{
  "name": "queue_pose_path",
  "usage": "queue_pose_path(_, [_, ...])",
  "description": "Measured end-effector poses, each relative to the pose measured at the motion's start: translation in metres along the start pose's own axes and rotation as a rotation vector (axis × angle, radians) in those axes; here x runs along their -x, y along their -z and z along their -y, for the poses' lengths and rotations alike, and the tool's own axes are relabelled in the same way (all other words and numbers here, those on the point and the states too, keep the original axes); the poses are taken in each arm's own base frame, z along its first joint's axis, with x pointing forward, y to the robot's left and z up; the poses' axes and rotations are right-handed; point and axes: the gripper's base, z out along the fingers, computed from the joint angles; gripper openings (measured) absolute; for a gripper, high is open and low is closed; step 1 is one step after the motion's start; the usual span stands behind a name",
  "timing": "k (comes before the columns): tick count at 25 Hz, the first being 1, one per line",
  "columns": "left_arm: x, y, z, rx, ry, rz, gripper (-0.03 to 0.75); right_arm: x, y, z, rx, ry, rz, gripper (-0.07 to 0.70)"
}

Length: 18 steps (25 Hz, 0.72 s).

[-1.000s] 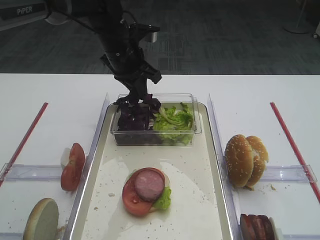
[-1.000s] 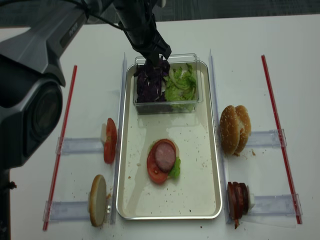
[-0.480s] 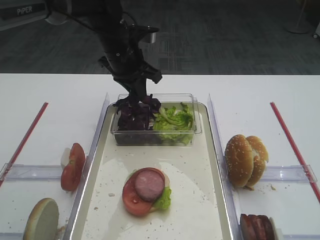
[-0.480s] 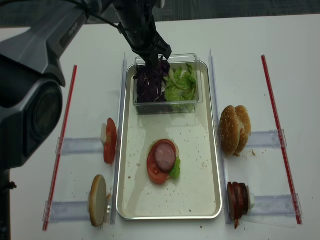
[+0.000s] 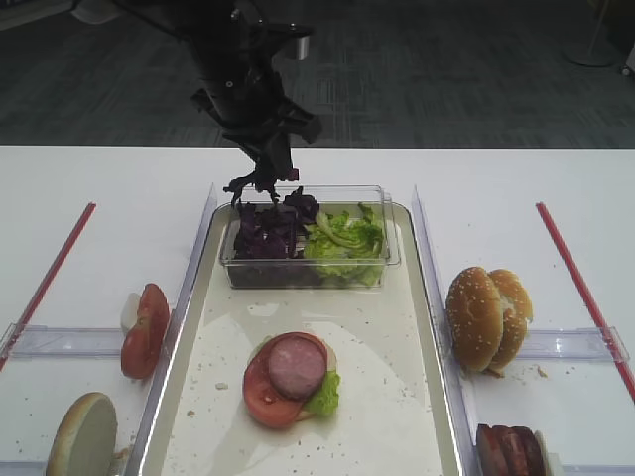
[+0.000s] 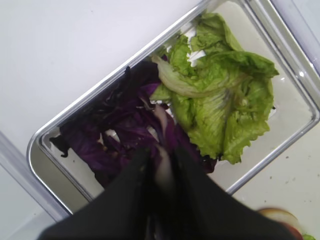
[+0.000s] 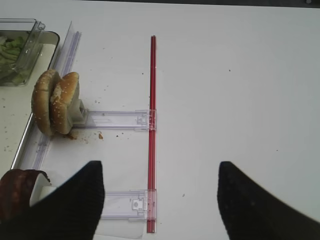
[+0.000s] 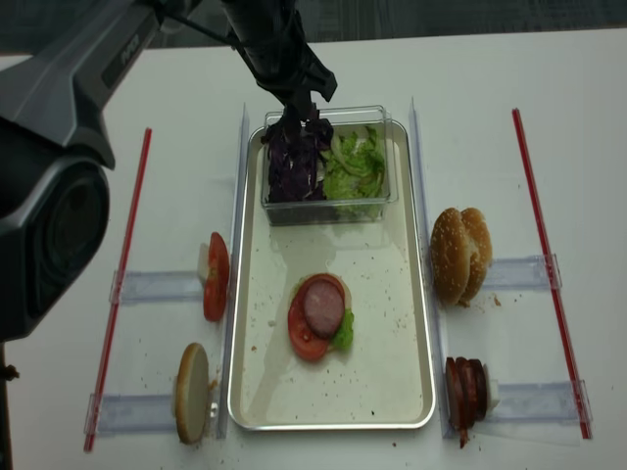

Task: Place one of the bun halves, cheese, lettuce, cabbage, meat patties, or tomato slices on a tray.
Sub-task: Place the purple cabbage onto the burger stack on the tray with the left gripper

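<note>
1. Purple cabbage point(image 5: 266, 226) fills the left half of a clear box point(image 5: 310, 273) at the tray's point(image 8: 407, 323) far end; lettuce point(image 5: 344, 238) fills the right half.
2. Left pincer point(image 5: 270, 177) hangs just above the box, clamped on cabbage strands.
3. Mid-tray, a meat patty point(image 5: 297, 365) lies on a tomato slice point(image 5: 260, 399).
4. Bun halves point(image 5: 486, 315) stand on the tabletop point(image 5: 496, 183) to the right.
5. Right pincer point(image 7: 160, 200) is spread apart above the tabletop.

Tray point(image 8: 407, 323) front floor bare right of the stacked tomato slice point(image 8: 304, 336), clear box point(image 8: 328, 201) blocking the far end, table open beyond the red strips point(image 8: 549, 264)
</note>
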Motion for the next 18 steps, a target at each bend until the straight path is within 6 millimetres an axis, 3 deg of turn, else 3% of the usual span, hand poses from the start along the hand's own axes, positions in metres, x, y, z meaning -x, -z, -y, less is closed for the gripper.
queue_pose_path(4, [0.002, 0.013, 0.011, -0.001, -0.022, 0.026, 0.078, 0.0, 0.0, 0.0, 0.0, 0.0, 0.0, 0.508])
queue_pose_path(11, [0.005, 0.028, 0.048, -0.022, -0.098, 0.056, 0.078, 0.0, 0.0, 0.0, 0.0, 0.0, 0.0, 0.508])
queue_pose_path(18, [0.004, 0.043, 0.057, -0.024, -0.101, 0.081, 0.078, 0.0, 0.0, 0.0, 0.0, 0.0, 0.0, 0.507])
